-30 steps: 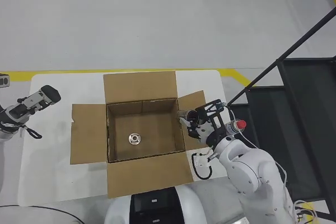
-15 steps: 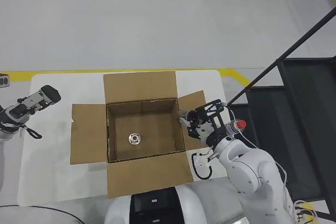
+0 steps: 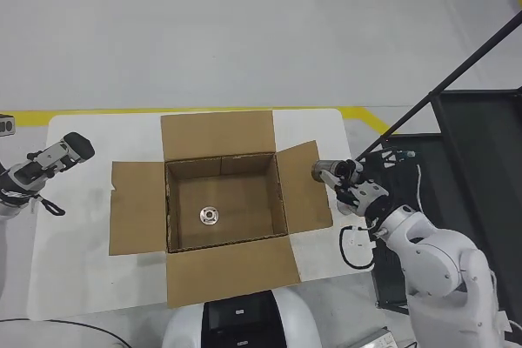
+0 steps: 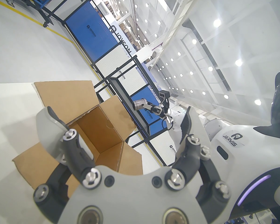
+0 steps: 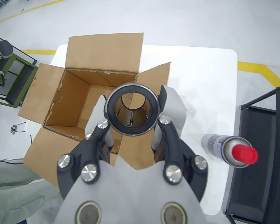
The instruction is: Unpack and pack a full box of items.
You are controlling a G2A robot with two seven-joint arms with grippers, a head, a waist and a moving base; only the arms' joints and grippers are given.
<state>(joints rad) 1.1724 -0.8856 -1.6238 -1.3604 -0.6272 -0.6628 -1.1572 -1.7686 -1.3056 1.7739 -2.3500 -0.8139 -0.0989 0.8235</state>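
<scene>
The right tool (image 5: 133, 101) clamps what may be a bearing sleeve (image 5: 133, 131); left tool (image 4: 117, 115) gapes.

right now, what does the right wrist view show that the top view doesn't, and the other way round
Right wrist view: a spray can with a red cap standing near the right edge of the table, and the hollow bore of the metal cylinder held in the right gripper. Top view: a small round metal part on the floor of the cardboard box, and the left gripper over the table's left part, apart from the box. Both: the cardboard box open on the white table, and the right gripper shut on the metal cylinder by the box's right flap.
</scene>
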